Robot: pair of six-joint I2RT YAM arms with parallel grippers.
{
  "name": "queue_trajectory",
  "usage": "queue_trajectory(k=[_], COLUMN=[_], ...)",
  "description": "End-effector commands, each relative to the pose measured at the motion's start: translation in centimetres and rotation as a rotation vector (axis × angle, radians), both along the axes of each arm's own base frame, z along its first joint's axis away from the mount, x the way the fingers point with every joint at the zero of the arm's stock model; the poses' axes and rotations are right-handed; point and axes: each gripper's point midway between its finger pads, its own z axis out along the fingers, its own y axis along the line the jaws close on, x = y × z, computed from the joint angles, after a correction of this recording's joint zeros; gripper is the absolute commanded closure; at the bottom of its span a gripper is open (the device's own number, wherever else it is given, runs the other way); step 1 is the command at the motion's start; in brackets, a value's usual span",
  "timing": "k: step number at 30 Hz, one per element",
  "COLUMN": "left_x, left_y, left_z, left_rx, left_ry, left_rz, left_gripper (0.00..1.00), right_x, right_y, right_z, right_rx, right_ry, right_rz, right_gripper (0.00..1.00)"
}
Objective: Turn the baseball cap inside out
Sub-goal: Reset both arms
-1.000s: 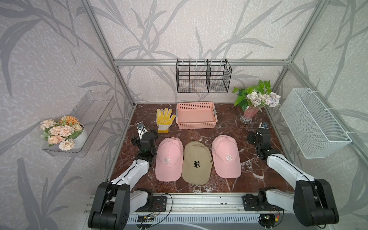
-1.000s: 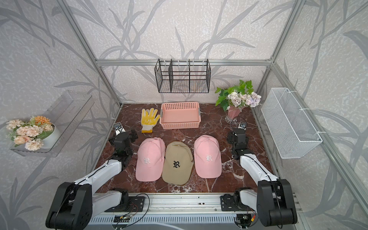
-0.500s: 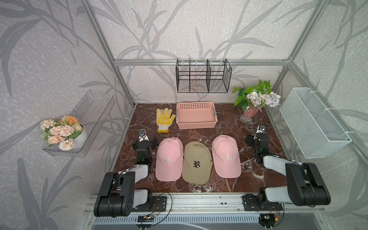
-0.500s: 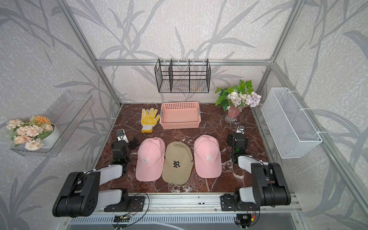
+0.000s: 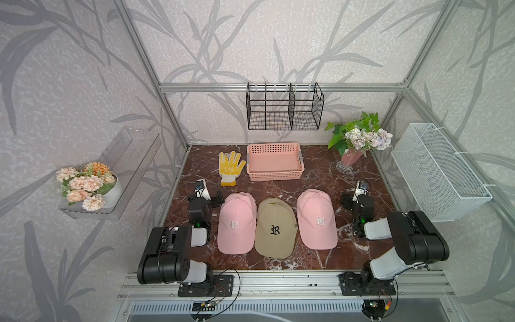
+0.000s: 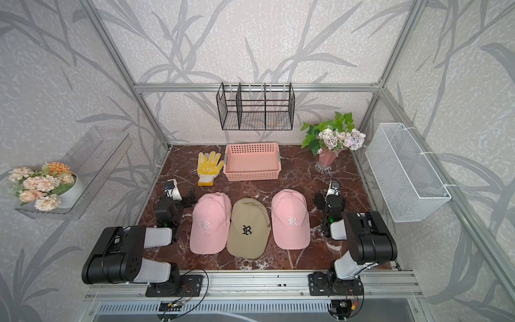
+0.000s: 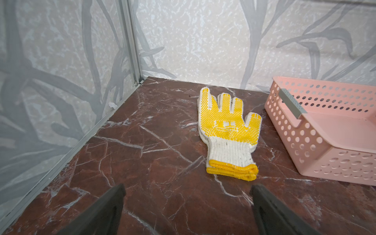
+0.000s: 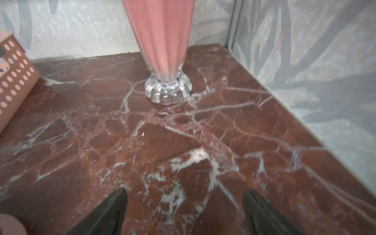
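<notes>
Three baseball caps lie crown up in a row on the marble table, their brims toward the front rail: a pink cap (image 5: 237,223), a tan cap (image 5: 274,228) and a second pink cap (image 5: 316,220). They show in both top views and an edge of the second pink cap shows in the right wrist view. My left gripper (image 5: 209,195) sits just left of the left pink cap (image 6: 209,223), open and empty, pointing at the back wall. Its fingers (image 7: 114,203) frame bare marble. My right gripper (image 5: 354,196) sits right of the right pink cap (image 6: 291,220), also open and empty. Between its fingertips (image 8: 116,203) there is only table.
A yellow-dotted work glove (image 7: 227,130) lies ahead of the left gripper, beside a pink perforated basket (image 5: 274,161). A pink vase (image 8: 160,40) of flowers stands ahead of the right gripper. Wall fittings: a black wire rack (image 5: 284,107), a white mesh basket (image 5: 437,172), a clear shelf (image 5: 122,167).
Both arms have folded back into a compact pose near the front rail, the grippers staying beside the outer caps. The right gripper's jaws have spread a little wider.
</notes>
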Motion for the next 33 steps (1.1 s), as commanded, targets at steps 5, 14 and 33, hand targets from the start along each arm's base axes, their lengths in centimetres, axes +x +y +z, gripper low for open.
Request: queue_trajectory(k=[5, 14, 33], left_x=[-0.4, 0.4, 0.6], left_y=[-1.7, -1.6, -1.7], left_z=[1.6, 0.9, 0.7], left_rx=[0.047, 0.054, 0.069], left_ry=[-0.141, -0.081, -0.064], left_rz=[-0.075, -0.059, -0.043], left_gripper=[0.00, 0.00, 0.00], right_x=[1.2, 1.3, 1.7], right_y=[-0.1, 0.0, 1.1], right_z=[2.2, 2.1, 2.0], right_rx=[-0.006, -0.004, -0.010], right_ry=[-0.079, -0.072, -0.059], right_rz=[-0.005, 0.003, 0.075], right_gripper=[0.01, 0.01, 0.01])
